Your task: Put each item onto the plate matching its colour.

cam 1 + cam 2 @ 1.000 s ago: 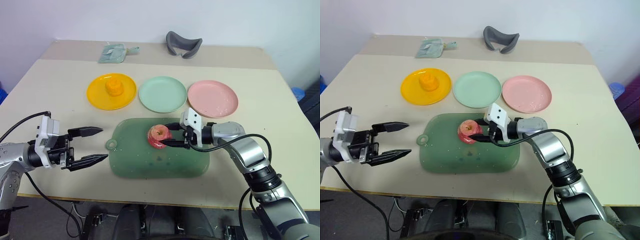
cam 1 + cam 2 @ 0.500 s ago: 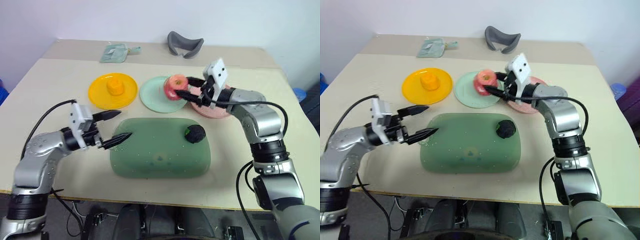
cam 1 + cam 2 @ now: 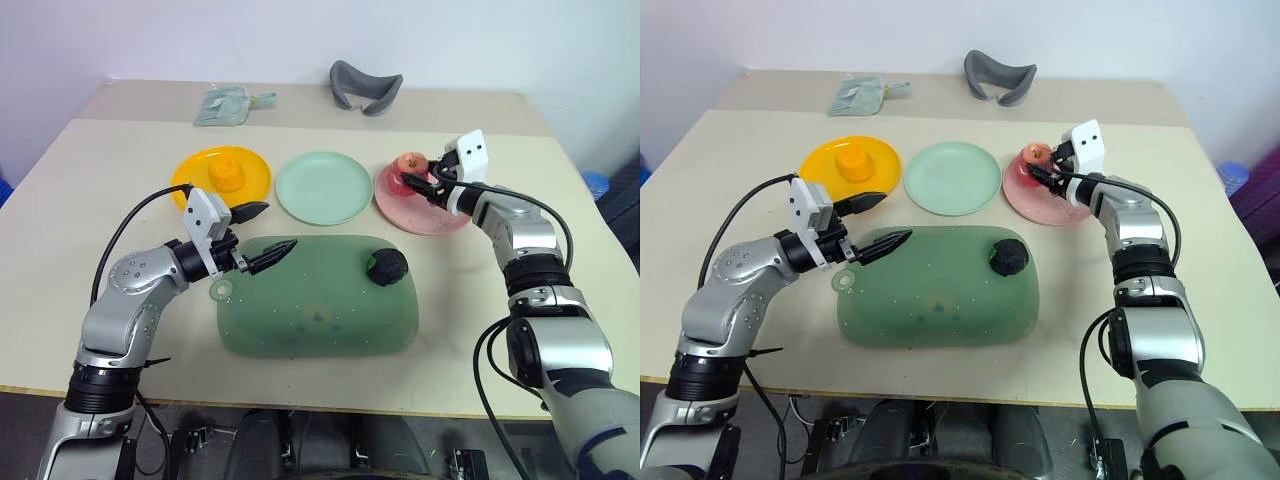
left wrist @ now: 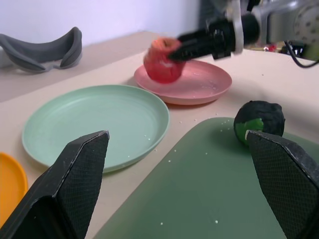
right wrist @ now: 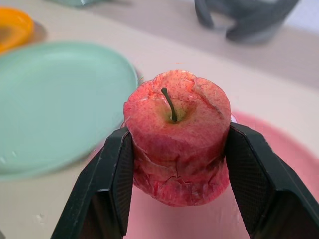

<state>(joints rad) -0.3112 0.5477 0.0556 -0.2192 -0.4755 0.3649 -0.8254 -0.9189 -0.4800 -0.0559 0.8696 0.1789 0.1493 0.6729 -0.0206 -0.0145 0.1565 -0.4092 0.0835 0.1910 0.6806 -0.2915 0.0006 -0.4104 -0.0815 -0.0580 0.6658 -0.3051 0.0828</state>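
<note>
Your right gripper [image 5: 174, 199] clamps the apple [image 5: 177, 137], a cracked, matte, squat cylinder, stem up, axis upright, over the glossy round pink plate [image 3: 425, 215]. Your left gripper [image 3: 268, 233] gapes by the translucent tray [image 3: 320, 325], where the knobbly dark ball [image 3: 387, 266] sits.

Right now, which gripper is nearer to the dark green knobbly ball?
Right, narrowly. The right gripper, shut on the apple, is over the pink plate behind the ball; the open left gripper is across the tray.
</note>
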